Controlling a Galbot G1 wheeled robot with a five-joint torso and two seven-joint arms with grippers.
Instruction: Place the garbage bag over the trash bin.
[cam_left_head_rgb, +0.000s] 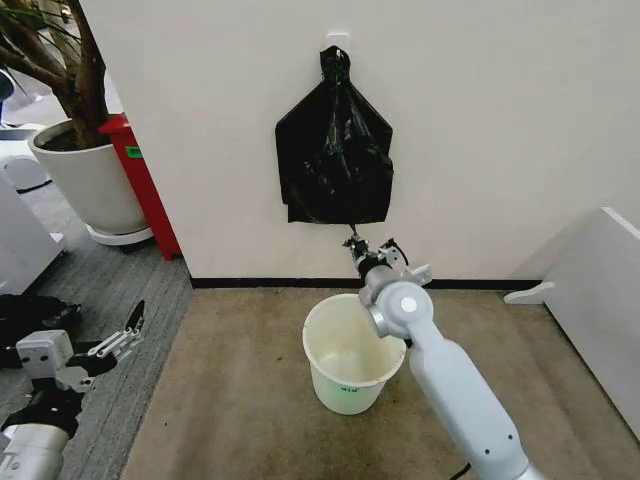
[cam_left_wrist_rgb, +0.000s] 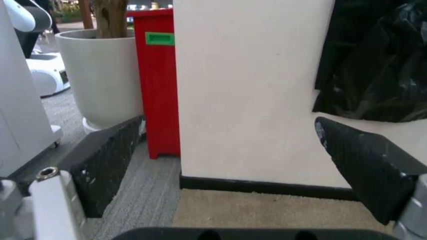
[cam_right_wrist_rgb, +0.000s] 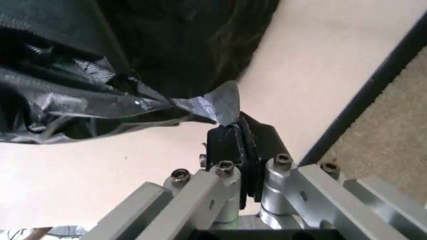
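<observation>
Now we see our right tool clenched on a garbage bag corner under the hanging bundle, above the trash bin, likely to tug one free, while our left tool waits spread beside the bin.

You are not getting any readable text here. The trash bin is showing a small dark label just below its front rim, too small to read. The red cabinet is carrying a green sticker, its print illegible.
</observation>
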